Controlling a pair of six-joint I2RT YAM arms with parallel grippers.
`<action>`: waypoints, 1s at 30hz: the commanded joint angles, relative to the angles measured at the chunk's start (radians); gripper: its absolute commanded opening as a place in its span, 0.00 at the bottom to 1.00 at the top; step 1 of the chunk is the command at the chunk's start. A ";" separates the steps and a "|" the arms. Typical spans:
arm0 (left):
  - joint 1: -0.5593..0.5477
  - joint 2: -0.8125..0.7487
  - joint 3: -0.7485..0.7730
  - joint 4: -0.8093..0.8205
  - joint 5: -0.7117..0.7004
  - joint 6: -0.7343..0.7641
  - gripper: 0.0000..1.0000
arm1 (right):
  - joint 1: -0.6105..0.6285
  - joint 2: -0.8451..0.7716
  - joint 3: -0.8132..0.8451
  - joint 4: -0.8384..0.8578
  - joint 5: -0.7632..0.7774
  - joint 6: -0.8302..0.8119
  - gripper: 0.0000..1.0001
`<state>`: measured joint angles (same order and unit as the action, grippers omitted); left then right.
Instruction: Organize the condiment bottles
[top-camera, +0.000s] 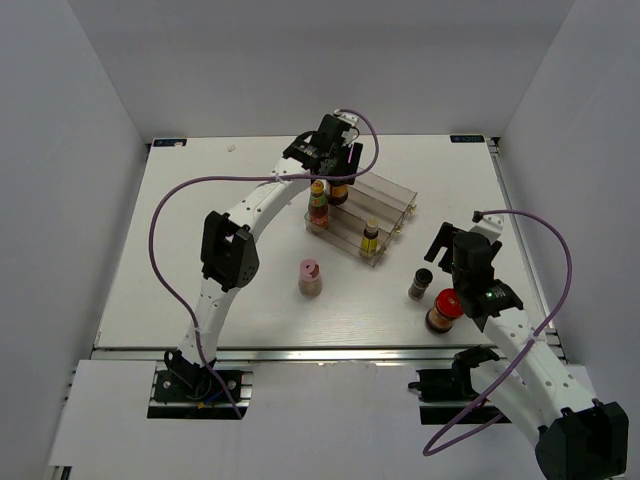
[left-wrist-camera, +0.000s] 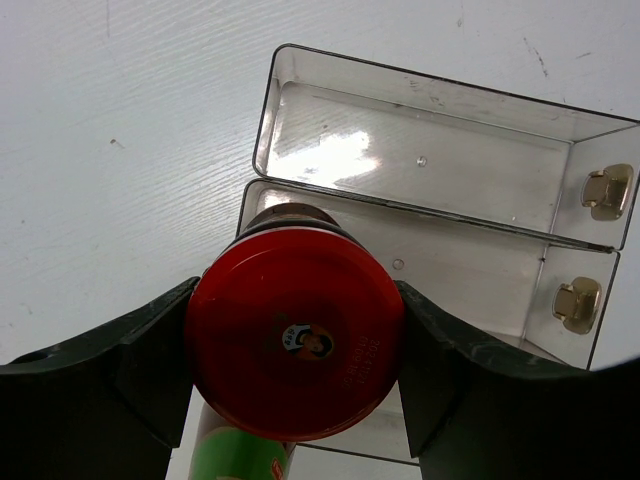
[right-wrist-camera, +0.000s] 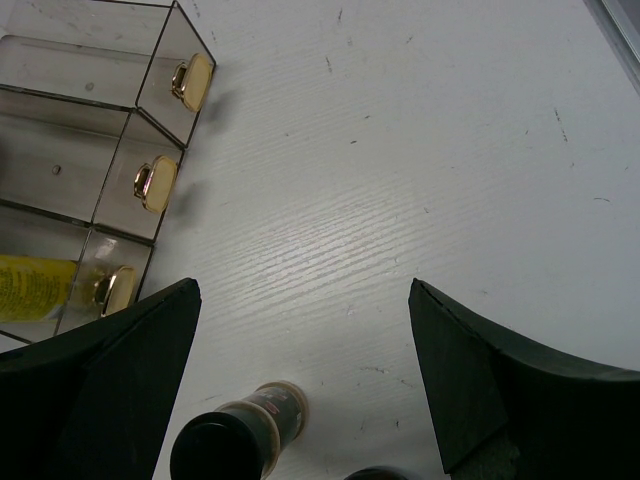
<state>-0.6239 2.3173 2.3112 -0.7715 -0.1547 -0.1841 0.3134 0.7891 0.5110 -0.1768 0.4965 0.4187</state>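
My left gripper (top-camera: 338, 170) is shut on a dark jar with a wide red lid (left-wrist-camera: 295, 333), held over the middle step of the clear stepped rack (top-camera: 380, 205). A slim yellow-capped bottle (top-camera: 318, 203) stands in the rack's front left, a pale-capped one (top-camera: 371, 235) at its front right. A pink-capped shaker (top-camera: 310, 277) stands on the table. The small black-capped bottle (top-camera: 421, 283) and the second red-lidded jar (top-camera: 443, 309) stand by my right gripper (top-camera: 470, 262), which is open and empty above the table; the black cap (right-wrist-camera: 218, 450) shows below its jaws.
The rack's upper step (left-wrist-camera: 420, 150) holds nothing; brass knobs (left-wrist-camera: 606, 190) are on its right end. The table's right edge (top-camera: 525, 250) runs close to the right arm. A purple cable (top-camera: 200, 185) loops off the left arm.
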 joint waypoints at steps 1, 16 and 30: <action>-0.003 -0.058 0.053 0.077 -0.052 -0.005 0.00 | -0.007 -0.004 0.001 0.036 0.005 -0.001 0.89; 0.001 -0.018 0.024 0.098 -0.072 -0.009 0.23 | -0.007 0.009 0.003 0.034 0.016 0.002 0.89; 0.021 -0.013 0.007 0.121 -0.025 -0.014 0.69 | -0.007 0.004 0.034 -0.024 0.019 0.003 0.89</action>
<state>-0.6121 2.3512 2.2986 -0.7494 -0.1711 -0.2108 0.3134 0.8032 0.5102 -0.1852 0.4976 0.4191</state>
